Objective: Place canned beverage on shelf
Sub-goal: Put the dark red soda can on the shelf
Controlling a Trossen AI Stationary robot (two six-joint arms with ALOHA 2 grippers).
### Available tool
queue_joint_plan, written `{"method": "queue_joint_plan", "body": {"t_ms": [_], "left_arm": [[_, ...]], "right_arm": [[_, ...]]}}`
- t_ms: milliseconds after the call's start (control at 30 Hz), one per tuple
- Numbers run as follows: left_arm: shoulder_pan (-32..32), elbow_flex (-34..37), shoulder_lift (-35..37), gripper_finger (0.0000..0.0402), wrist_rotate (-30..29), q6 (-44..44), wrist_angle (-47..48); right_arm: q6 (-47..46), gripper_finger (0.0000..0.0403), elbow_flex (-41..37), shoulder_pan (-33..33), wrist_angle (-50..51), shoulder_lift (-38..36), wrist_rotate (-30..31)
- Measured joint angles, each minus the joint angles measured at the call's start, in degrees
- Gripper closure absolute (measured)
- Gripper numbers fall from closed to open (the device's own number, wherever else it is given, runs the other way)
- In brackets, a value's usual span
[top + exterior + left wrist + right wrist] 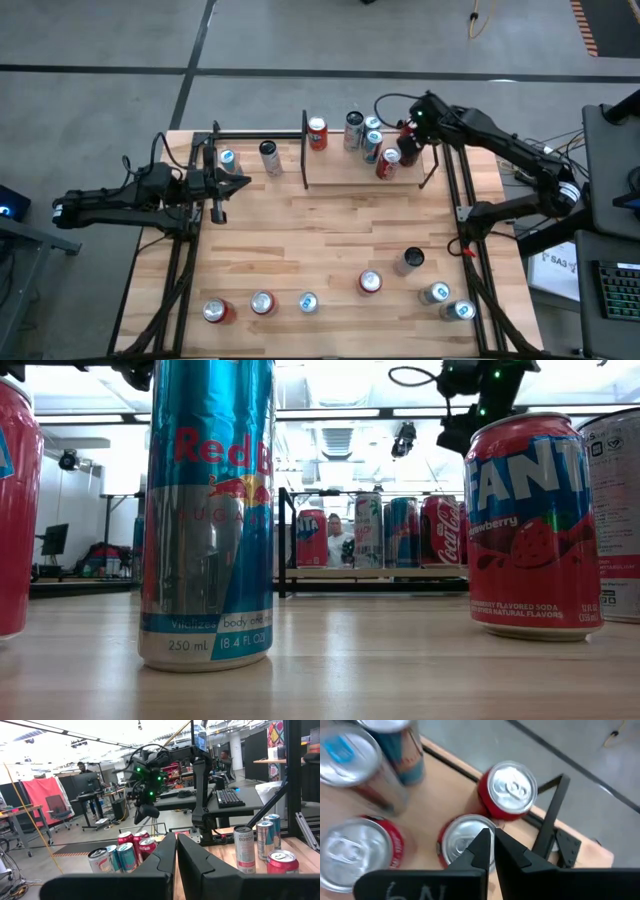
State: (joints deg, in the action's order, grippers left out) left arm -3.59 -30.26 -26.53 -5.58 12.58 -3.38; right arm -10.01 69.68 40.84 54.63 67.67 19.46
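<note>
Hovering over five cans (388, 163) on the shelf (340, 178), right gripper (408, 139) jaws closed, empty, left gripper (238, 183) likewise

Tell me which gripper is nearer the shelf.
Right. The right gripper hovers shut over the cans at the shelf's right end; the left gripper, also shut, sits off the shelf's left side, beside two other cans.
</note>
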Motion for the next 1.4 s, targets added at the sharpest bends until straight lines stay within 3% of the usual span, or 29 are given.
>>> {"method": "queue_joint_plan", "body": {"t_ms": [167,300,667,1400], "left_arm": [[0.01,0.0,-0.02,0.0402,-0.02,0.0,-0.02],[0.01,0.0,-0.01,0.0402,0.0,0.0,-0.02],[0.0,0.0,0.0,0.0402,-0.02,0.0,-0.07],[0.0,0.0,0.0,0.0402,-0.02,0.02,-0.07]], "right_arm": [[-0.74,0.039,-1.07,-0.59,-4.88,-0.88,-0.66],[-1.22,0.039,-3.41,-0.58,-7.45,-0.8,-5.64],[-2.59,0.039,-9.91,-0.59,-14.76,0.03,-6.31],[-1.91,0.039,-8.27,-1.97,-14.27,0.34,-6.57]]}}
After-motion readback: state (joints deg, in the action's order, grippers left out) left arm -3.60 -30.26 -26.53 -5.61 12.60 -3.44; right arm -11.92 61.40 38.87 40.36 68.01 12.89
